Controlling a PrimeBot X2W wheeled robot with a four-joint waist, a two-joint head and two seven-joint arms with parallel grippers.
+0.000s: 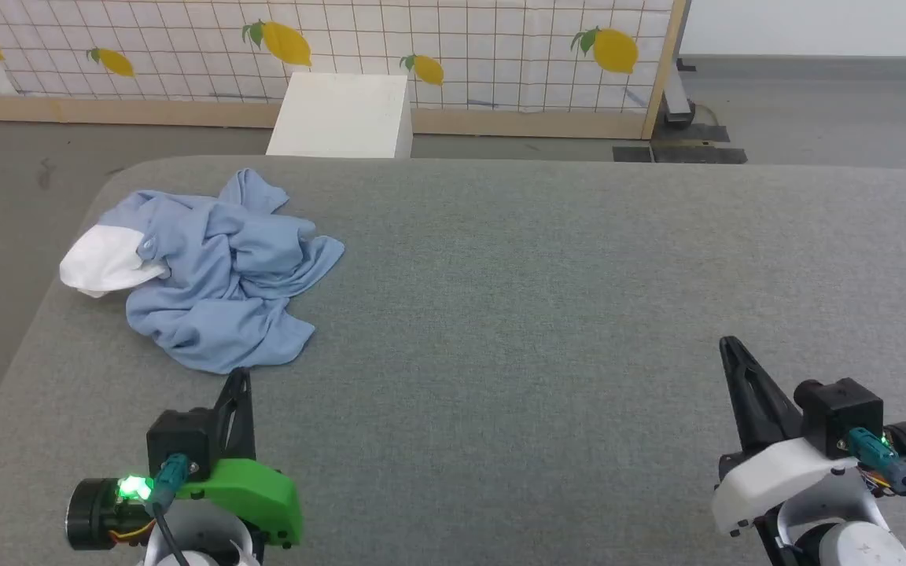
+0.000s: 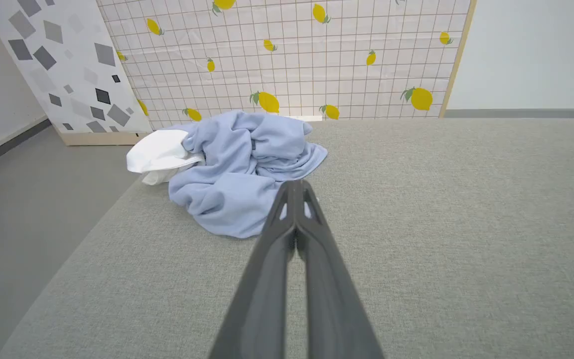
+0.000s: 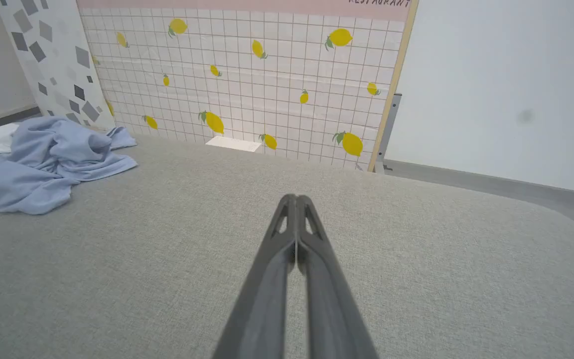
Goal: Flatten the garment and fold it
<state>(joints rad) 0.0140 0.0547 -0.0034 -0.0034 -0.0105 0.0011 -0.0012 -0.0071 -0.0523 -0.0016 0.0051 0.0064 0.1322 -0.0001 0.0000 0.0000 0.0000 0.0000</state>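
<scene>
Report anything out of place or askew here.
The light blue soft-fabric shirt lies crumpled in a heap near the far left corner of the grey padded surface, white section at the edge.

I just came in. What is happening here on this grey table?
A two-armed robot faces a grey table, about to flatten and fold a garment. The light blue shirt, with a white section, lies crumpled in a heap near the table's far left corner; nothing is flattened yet. Both pincers are shut and hold nothing. The left pincer points at the heap, its tip close to the near edge. The right pincer is over bare table, far from the shirt.
</scene>
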